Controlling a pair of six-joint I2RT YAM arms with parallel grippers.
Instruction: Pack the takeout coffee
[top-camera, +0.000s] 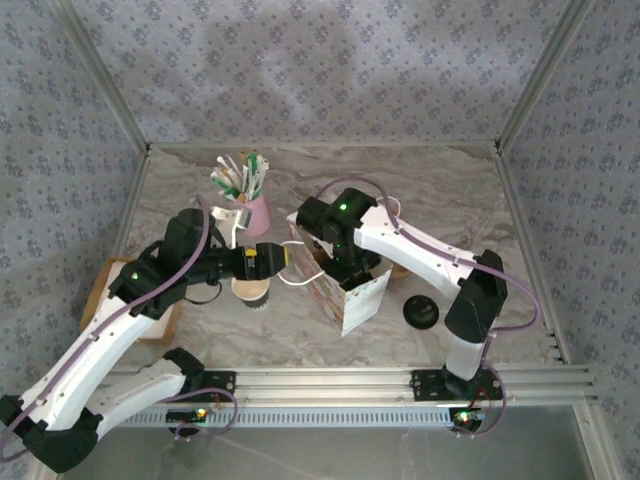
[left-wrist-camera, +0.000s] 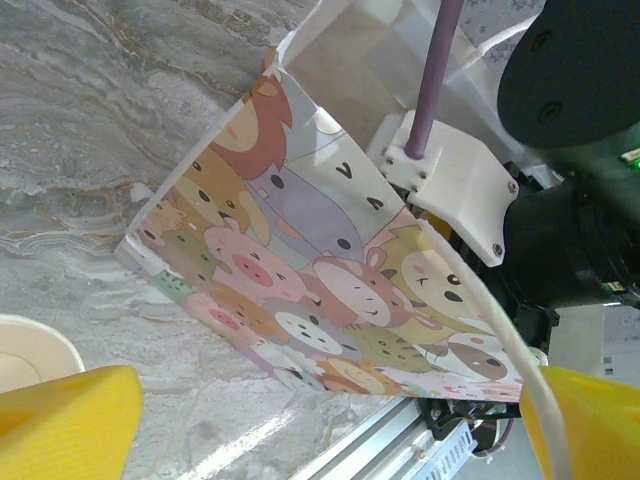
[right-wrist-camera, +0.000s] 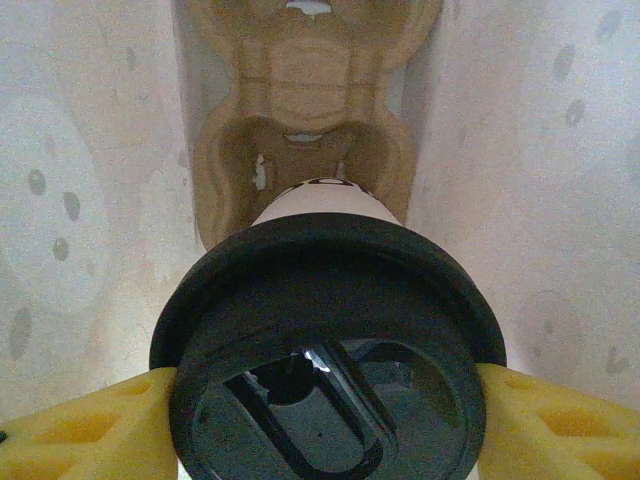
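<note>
A paper bag (top-camera: 355, 300) printed with cartoon animals stands open mid-table. My right gripper (right-wrist-camera: 330, 425) is down inside it, shut on a white coffee cup (right-wrist-camera: 322, 203) with a black lid (right-wrist-camera: 330, 330). The cup hangs over a brown pulp cup carrier (right-wrist-camera: 300, 90) on the bag's floor. My left gripper (top-camera: 290, 262) is open at the bag's left rim, and the bag's white handle (left-wrist-camera: 535, 395) runs against its right finger. In the left wrist view the bag's printed side (left-wrist-camera: 300, 270) fills the space ahead of the left gripper (left-wrist-camera: 330, 425). A second, lidless cup (top-camera: 252, 292) stands under the left wrist.
A pink holder (top-camera: 250, 212) with stirrers and packets stands behind the left gripper. A loose black lid (top-camera: 422, 312) lies right of the bag. A brown box (top-camera: 100, 300) sits at the left table edge. An aluminium rail (top-camera: 400, 380) runs along the near edge.
</note>
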